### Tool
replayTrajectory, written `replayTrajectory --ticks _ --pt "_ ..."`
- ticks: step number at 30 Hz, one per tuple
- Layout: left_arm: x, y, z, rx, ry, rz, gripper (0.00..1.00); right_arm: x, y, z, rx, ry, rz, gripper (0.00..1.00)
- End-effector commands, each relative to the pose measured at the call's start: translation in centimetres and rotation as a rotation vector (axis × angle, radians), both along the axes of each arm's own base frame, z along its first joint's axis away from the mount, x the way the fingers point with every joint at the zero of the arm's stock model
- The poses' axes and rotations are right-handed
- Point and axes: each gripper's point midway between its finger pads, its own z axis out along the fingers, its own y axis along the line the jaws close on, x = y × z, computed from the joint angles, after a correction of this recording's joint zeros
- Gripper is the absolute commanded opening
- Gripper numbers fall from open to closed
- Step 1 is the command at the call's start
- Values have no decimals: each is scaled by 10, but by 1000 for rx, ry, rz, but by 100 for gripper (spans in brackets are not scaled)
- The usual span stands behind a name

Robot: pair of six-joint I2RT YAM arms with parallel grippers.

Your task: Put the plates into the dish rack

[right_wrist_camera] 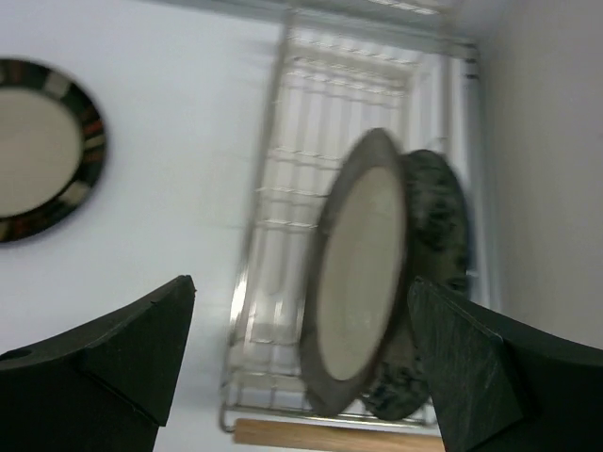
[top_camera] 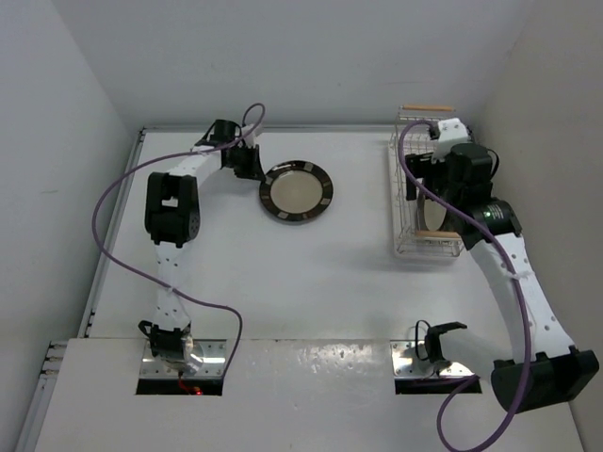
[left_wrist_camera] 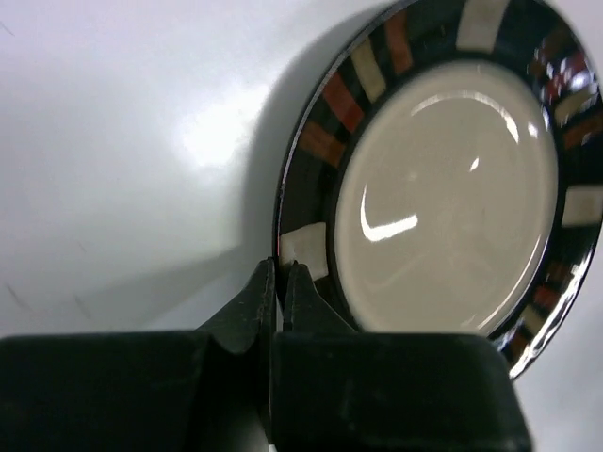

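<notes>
White table [top_camera: 358, 282]: left tool [top_camera: 255, 170] clenched at flat plate's [top_camera: 297, 191] 10 o'clock rim, likely prying. Right tool [right_wrist_camera: 301, 282] gapes above dish rack [right_wrist_camera: 273, 235], two plates [right_wrist_camera: 363, 273] slotted upright.

The white table [top_camera: 320, 292] carries one plate [top_camera: 297, 191], cream with a dark rim of pale blocks, lying flat toward the far side, left of centre. The wire dish rack [top_camera: 403, 202] stands at the far right.
</notes>
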Motion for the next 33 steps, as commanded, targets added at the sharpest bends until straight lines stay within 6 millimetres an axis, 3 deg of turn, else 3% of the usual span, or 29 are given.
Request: replayTrajectory --ticks 1,3,4,5,7,8,10,12,13,14,16,19,20,21,23,24,25,26,27,28,33 --pt "-52 -27 26 38 -21 -219 0 -4 65 -29 108 124 324 93" --pt "-76 -40 38 125 -117 -363 0 -12 104 -47 174 185 479 93" --pt "-86 -43 68 145 -191 -413 0 -17 123 -58 214 224 511 93" --pt "-110 -54 66 156 -211 -531 0 -14 148 -66 250 223 586 93" --pt "-135 -64 79 153 -249 -630 0 -21 170 -92 313 282 637 93" --pt "-146 -68 92 157 -294 -685 0 -15 187 -108 333 260 669 93" --pt "-173 -77 89 146 -249 -750 0 -16 205 -117 426 291 697 93" --pt "-191 -84 87 129 -225 -781 0 -2 220 -140 472 315 700 93" --pt "-195 -82 81 125 -200 -776 0 2 223 -143 483 326 695 92" --pt "-204 -84 74 116 -159 -770 0 6 224 -163 495 403 658 91" --pt "-200 -80 68 145 -126 -706 0 6 220 -177 497 480 598 89" --pt "-177 -68 47 166 -58 -498 23 0 211 -180 512 522 516 87" --pt "-169 -66 45 163 -49 -447 40 -3 211 -181 509 519 497 87" --pt "-169 -67 38 151 -26 -422 46 -11 205 -191 511 533 465 87" --pt "-162 -66 18 139 44 -358 56 -11 199 -179 484 468 435 87" --pt "-160 -68 12 125 76 -327 56 -18 193 -188 470 480 419 87" --pt "-159 -69 5 123 97 -319 58 -17 190 -177 458 441 409 87" --pt "-159 -74 2 97 116 -326 58 -18 185 -179 445 437 390 87" --pt "-163 -73 -20 101 175 -316 58 -21 184 -179 430 436 394 88" --pt "-163 -77 -24 83 195 -316 58 -25 180 -178 418 426 387 88" --pt "-189 -97 -47 -73 356 -373 56 -29 160 -190 372 420 313 88"
